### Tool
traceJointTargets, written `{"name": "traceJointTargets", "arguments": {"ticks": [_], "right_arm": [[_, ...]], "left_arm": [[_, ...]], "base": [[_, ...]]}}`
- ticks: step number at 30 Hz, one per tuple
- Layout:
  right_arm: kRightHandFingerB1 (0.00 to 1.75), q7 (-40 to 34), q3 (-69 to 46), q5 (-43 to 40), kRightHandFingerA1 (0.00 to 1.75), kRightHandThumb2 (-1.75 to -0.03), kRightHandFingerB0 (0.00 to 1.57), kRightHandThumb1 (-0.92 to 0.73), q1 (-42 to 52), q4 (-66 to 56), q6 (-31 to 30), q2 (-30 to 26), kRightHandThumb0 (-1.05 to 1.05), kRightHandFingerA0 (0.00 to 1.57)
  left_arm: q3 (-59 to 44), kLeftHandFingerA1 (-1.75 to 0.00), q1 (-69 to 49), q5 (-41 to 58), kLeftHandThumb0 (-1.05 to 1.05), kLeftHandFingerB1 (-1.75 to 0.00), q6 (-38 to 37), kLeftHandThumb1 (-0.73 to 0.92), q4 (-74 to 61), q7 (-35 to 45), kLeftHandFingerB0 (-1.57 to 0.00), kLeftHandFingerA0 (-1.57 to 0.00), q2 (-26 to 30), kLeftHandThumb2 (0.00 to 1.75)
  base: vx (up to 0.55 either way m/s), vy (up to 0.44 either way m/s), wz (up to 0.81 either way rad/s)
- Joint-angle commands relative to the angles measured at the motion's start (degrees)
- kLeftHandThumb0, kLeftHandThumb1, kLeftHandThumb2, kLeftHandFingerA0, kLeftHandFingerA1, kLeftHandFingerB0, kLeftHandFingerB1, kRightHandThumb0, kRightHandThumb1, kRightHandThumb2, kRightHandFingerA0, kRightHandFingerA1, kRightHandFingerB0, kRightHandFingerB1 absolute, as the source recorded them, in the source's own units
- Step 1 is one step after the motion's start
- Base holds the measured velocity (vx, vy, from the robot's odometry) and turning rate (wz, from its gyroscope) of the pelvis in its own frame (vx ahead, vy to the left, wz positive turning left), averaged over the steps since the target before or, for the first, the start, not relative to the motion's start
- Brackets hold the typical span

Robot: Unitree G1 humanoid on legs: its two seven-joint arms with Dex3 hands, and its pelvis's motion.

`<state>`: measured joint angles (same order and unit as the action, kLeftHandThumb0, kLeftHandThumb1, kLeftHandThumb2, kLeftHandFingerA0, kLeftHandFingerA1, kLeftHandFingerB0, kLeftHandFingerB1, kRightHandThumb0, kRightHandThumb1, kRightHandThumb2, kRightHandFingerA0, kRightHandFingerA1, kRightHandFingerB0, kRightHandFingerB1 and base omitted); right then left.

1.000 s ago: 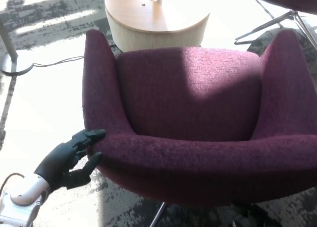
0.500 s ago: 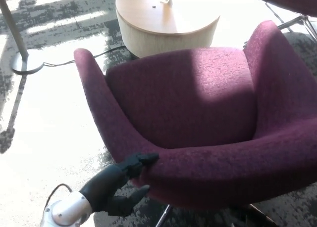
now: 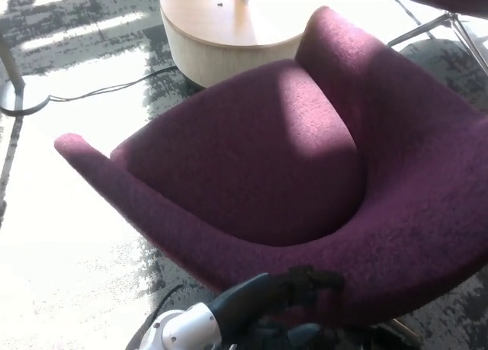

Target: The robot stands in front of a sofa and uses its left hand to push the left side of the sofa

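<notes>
Against the turned sofa (image 3: 252,167), opening facing upper left, left robot hand (image 3: 305,285) presses, grip unclear.

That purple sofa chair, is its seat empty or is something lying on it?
Empty. The sofa shows only bare purple fabric across its seat, partly in sunlight. The left hand presses its near outer edge, not the seat.

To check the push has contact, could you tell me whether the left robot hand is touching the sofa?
Touching: in the head view the left robot hand presses against the sofa back's outer edge, with no gap visible.
</notes>
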<state>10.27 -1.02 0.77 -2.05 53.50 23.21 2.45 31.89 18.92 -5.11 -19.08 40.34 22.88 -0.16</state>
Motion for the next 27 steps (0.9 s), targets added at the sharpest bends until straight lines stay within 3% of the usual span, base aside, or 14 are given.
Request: {"name": "traceJointTargets", "arguments": {"ticks": [1,2,7,8,10,11,12,13,15,16,17,18,27], "right_arm": [[0.32,-20.18,22.16,34.8,0.31,-0.67,0.28,-0.86,-2.55,-5.89,-4.87,-12.07,-0.58,0.29],[0.32,-22.84,24.9,38.3,0.31,-0.67,0.28,-0.86,-3.29,-6.49,-7.25,-13.03,-0.58,0.29],[0.32,-24.23,27.42,37.55,0.31,-0.67,0.28,-0.86,-2.73,-6.34,-7.89,-13.36,-0.58,0.29],[0.32,-24.44,27.74,37.38,0.31,-0.67,0.28,-0.86,-2.74,-6.33,-8.03,-13.41,-0.58,0.29],[0.32,-25.13,28.72,36.88,0.31,-0.67,0.28,-0.86,-2.49,-6.45,-8.44,-13.68,-0.58,0.29],[0.32,-25.47,29.12,36.73,0.31,-0.67,0.28,-0.86,-2.12,-6.51,-8.54,-13.88,-0.58,0.29],[0.32,-25.9,29.67,36.74,0.31,-0.67,0.28,-0.86,-1.16,-6.76,-8.6,-14.06,-0.58,0.29],[0.32,-26.25,30.17,36.69,0.31,-0.67,0.28,-0.86,-0.62,-6.9,-8.71,-14.18,-0.58,0.29],[0.32,-26.74,30.95,36.47,0.31,-0.67,0.28,-0.86,-0.37,-7.0,-8.98,-14.32,-0.58,0.29],[0.32,-26.84,31.18,36.44,0.31,-0.67,0.28,-0.86,-0.28,-7.07,-9.06,-14.36,-0.58,0.29],[0.32,-27.08,31.65,36.31,0.31,-0.67,0.28,-0.86,-0.2,-7.21,-9.25,-14.49,-0.58,0.29],[0.32,-27.3,31.98,36.17,0.31,-0.67,0.28,-0.86,-0.23,-7.27,-9.41,-14.59,-0.58,0.29],[0.32,-29.13,34.33,35.44,0.31,-0.67,0.28,-0.86,-0.65,-7.15,-10.63,-14.79,-0.58,0.29]], "left_arm": [[2.17,-0.46,0.46,-4.97,-1.0,-0.4,4.52,0.68,-0.54,1.46,-0.18,-0.17,-0.72,1.13],[2.38,-0.46,0.75,-5.23,-1.0,-0.4,5.35,0.68,-0.68,1.64,-0.18,-0.17,-0.71,1.13],[2.96,-0.53,0.56,-4.71,-0.99,-0.47,4.68,0.67,-0.27,2.04,-0.13,-0.12,-2.04,1.14],[3.09,-0.51,0.69,-4.78,-1.05,-0.4,5.13,0.9,-0.43,2.06,-0.18,-0.16,-2.19,0.68],[4.12,-0.55,1.06,-6.11,-1.05,-0.46,6.31,0.91,-1.14,1.12,-0.17,-0.14,-2.81,0.7],[5.3,-0.63,1.24,-7.57,-1.05,-0.53,6.45,0.92,-1.57,0.07,-0.14,-0.13,-3.5,0.73],[5.87,-0.56,0.49,-7.64,-0.41,-0.55,5.93,0.29,-1.38,0.06,-0.04,-0.04,-3.89,1.04],[5.97,-0.65,0.0,-7.2,-1.04,-0.58,5.56,0.69,-0.88,0.22,-0.07,-0.06,-4.41,1.27],[6.12,-0.67,-0.2,-6.83,-1.05,-0.61,5.78,0.68,-0.5,0.35,-0.07,-0.08,-5.2,1.26],[6.28,-0.74,-0.27,-6.93,-1.05,-0.65,5.78,0.92,-0.54,0.19,-0.09,-0.07,-5.42,0.8],[6.34,-0.74,-0.39,-6.96,-1.05,-0.65,5.52,0.92,-0.47,-0.03,-0.09,-0.07,-5.61,0.8],[6.7,-0.67,-0.32,-7.02,-1.05,-0.61,7.06,0.68,-1.21,0.12,-0.05,-0.02,-6.16,1.32],[7.04,-0.69,-0.37,-5.99,-1.05,-0.63,8.48,0.63,-1.24,-0.28,-0.01,0.0,-9.11,1.42]], "base": [[0.0,0.0,0.0],[0.0,0.0,0.0],[0.0,0.0,0.0],[0.0,0.0,0.0],[0.0,0.0,0.0],[0.0,0.0,0.0],[0.0,0.0,0.0],[0.0,0.0,0.0],[0.0,0.0,0.0],[0.0,0.0,0.0],[0.0,0.0,0.0],[0.0,0.0,0.0],[0.0,0.0,0.0]]}}
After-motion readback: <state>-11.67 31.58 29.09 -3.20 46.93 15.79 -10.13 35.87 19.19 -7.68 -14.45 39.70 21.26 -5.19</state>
